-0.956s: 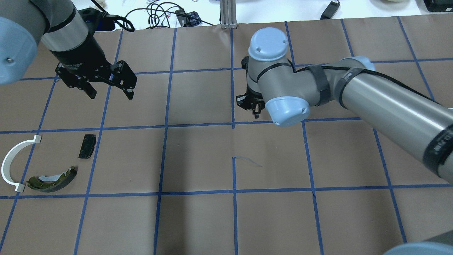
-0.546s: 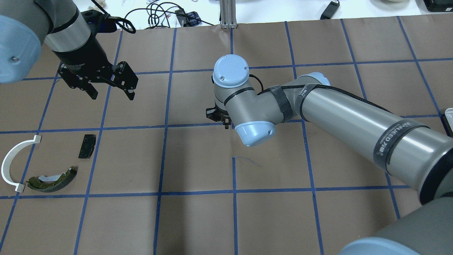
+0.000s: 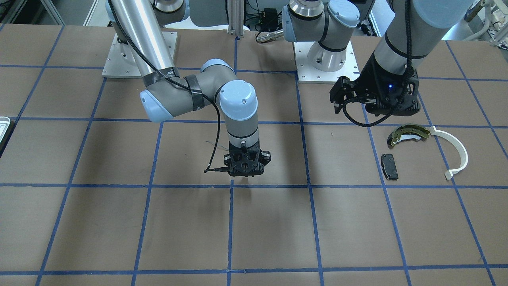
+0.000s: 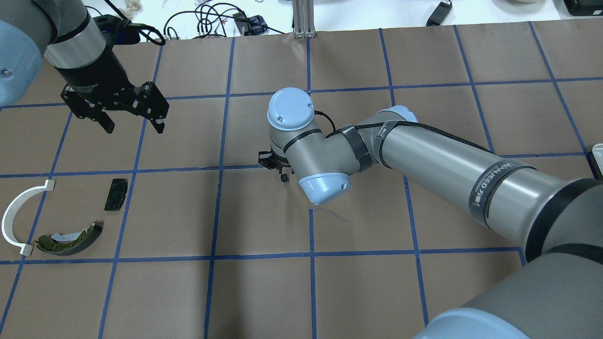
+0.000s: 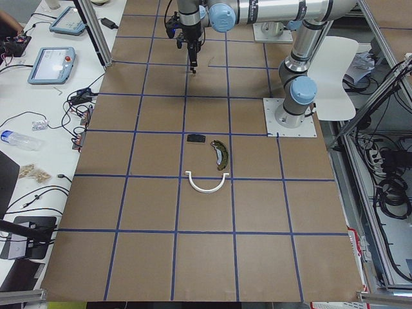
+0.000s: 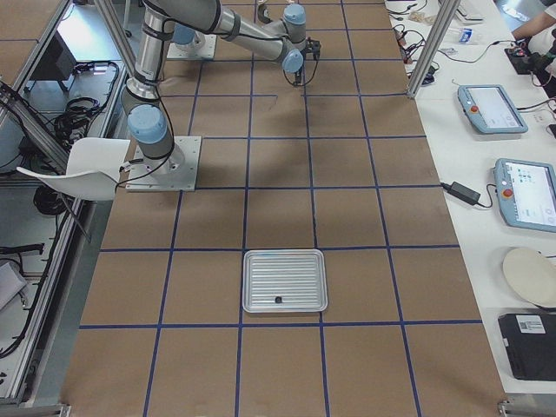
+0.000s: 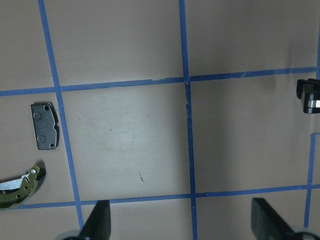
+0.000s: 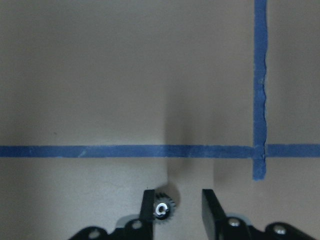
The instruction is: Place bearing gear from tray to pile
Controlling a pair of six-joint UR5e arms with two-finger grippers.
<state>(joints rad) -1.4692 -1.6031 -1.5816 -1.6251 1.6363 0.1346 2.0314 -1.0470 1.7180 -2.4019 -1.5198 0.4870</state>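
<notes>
Seen from overhead, the pile sits at 8 o'clock on the bench (image 4: 264, 292). The white arc strip (image 4: 5, 220) is farthest left. The olive-gold brake shoe (image 4: 77, 240) lies just beside the strip's lower end, at its 3 o'clock. The black brake pad (image 4: 116, 194) lies at 1 o'clock from the shoe, apart from it.

At 12 o'clock from the pad, the left gripper (image 4: 134, 127) hangs above the bench, released, with its fingers spread wide.

Near the middle of the bench, at 3 o'clock from the pile and well apart from it, the right gripper (image 8: 178, 200) points straight down, close over a crossing of blue tape lines. In its wrist view the jaws stand a little apart. The bearing gear (image 8: 162, 209) – a small toothed wheel with a bright centre – sits against the inner face of the 9 o'clock finger, and a gap shows between it and the other finger. I cannot tell whether the gear is truly clamped.

The tray (image 6: 287, 274) lies at 3 o'clock, at the bench's far right – only a sliver of it shows overhead. A small dark item (image 6: 278, 300), too small to identify, rests in the tray near its 6 o'clock rim in the right-side view.
</notes>
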